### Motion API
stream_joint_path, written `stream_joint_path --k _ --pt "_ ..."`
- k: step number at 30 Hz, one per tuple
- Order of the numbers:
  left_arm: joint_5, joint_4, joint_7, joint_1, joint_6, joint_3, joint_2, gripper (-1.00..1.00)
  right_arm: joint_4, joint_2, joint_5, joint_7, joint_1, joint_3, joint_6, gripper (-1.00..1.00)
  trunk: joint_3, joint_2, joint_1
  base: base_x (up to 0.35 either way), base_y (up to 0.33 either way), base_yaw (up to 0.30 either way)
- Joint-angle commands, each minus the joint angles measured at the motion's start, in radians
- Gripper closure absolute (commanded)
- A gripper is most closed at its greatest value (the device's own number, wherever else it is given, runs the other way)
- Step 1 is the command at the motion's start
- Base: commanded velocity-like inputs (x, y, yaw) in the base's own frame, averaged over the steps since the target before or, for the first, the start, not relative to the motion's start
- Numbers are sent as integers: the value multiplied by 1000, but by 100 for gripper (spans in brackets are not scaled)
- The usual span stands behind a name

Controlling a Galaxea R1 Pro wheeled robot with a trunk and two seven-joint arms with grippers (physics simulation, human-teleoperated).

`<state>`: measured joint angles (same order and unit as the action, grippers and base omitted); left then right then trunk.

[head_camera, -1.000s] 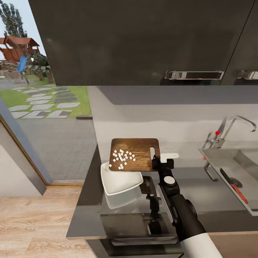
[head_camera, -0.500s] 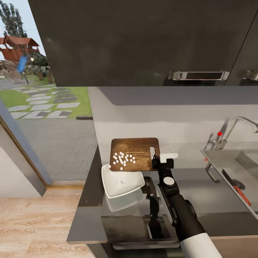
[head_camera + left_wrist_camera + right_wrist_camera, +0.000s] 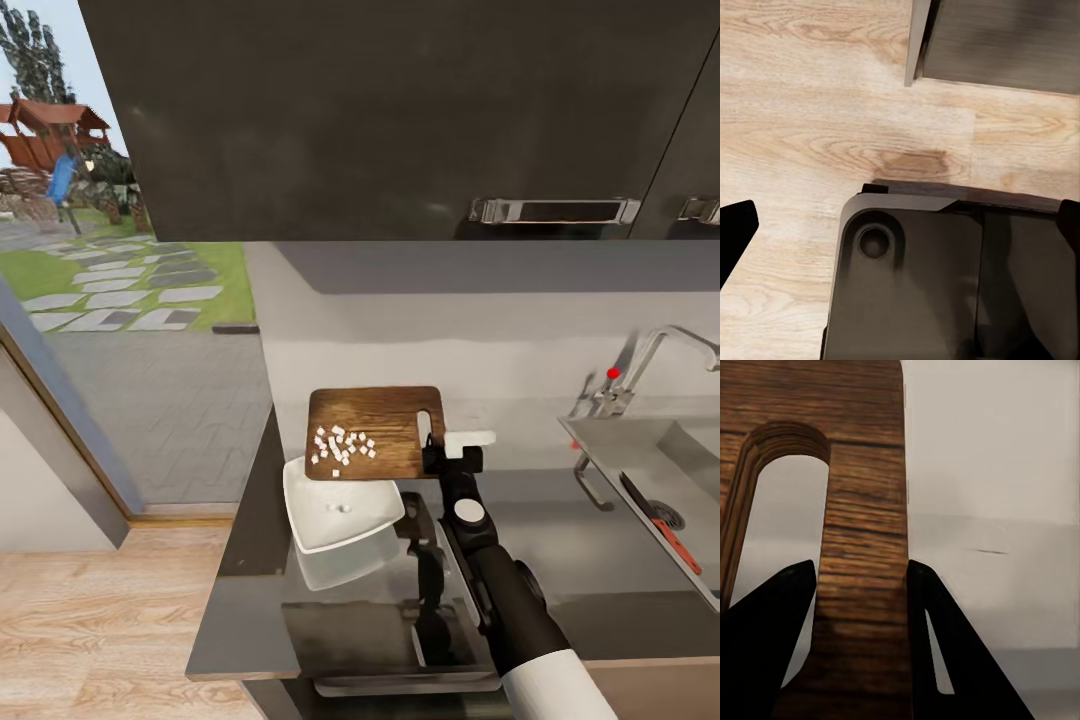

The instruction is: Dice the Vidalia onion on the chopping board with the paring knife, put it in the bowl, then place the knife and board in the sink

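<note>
Right gripper [image 3: 862, 607]: fingers clamped on the chopping board [image 3: 375, 430] handle strip, right of frame centre.
Board's low edge: over the bowl [image 3: 335, 510], lower left.
Left gripper: open and empty.

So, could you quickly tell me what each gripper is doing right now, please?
Left gripper: open, holding nothing, hanging over the wood floor.
Right gripper: closed on the handle end of the chopping board, beside its slot.
</note>
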<state>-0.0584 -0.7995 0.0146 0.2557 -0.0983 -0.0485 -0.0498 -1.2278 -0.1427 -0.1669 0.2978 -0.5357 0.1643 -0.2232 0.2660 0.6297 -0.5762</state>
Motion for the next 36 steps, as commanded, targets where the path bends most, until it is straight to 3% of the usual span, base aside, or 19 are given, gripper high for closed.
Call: stream_joint_path --k 1,12,23,36 --pt "-6 -1 1 0 -1 -1 -1 -100 4 0 -14 4 -1 2 -2 100 1 1 0 0 0 0" --pt "-6 -1 1 0 -1 -1 -1 -100 15 1 -14 4 -1 1 18 100 1 1 0 0 0 0" --pt "-6 0 1 0 -1 -1 -1 -100 58 19 -14 4 -1 2 101 100 1 1 0 0 0 0" --pt "-6 -1 1 0 -1 -1 0 -100 105 20 -14 4 -1 1 178 100 1 1 0 0 0 0"
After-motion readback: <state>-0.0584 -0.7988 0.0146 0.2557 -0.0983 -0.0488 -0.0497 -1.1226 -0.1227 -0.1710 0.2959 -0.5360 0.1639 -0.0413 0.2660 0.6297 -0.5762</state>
